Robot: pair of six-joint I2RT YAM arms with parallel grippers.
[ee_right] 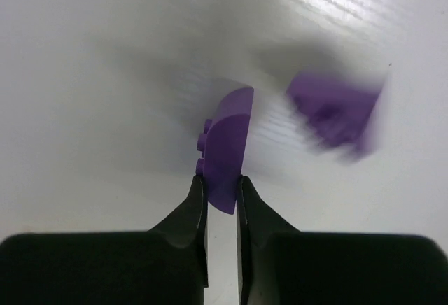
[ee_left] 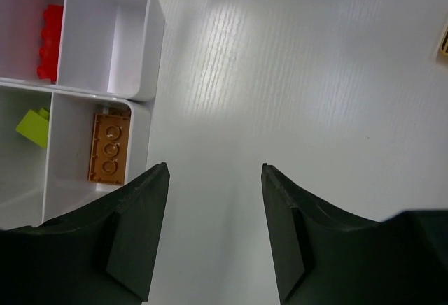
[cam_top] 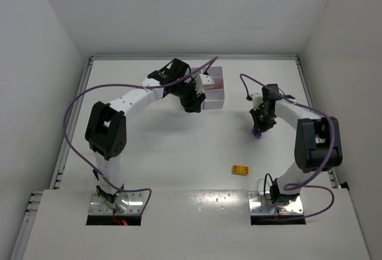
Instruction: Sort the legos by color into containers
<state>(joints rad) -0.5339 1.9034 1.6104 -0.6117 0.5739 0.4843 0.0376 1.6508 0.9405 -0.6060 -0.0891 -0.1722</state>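
A: What do the right fingers (ee_right: pixel 187 217) hold?

B: They pinch a small purple studded plastic brick (ee_right: pixel 227 144) by its near end, edge-on. Its long axis runs straight out from the fingertips, rounded end farthest, studs facing left in the wrist view. A second purple brick (ee_right: pixel 336 112), blurred, sits just beside it over the white bench (cam_top: pixel 179 146).

A: And the left fingers (ee_left: pixel 140 221)?

B: Spread apart, holding nothing, above the bench beside the white square-celled plastic tray (ee_left: pixel 150 53). 1 cell holds a flat orange-brown brick (ee_left: pixel 108 149), long axis along the cell wall. Other cells hold red bricks (ee_left: pixel 49 43) and a lime brick (ee_left: pixel 31 126).

A: Anything loose?

B: 1 yellow brick (cam_top: pixel 240 169) on the bench, near the right arm's base.
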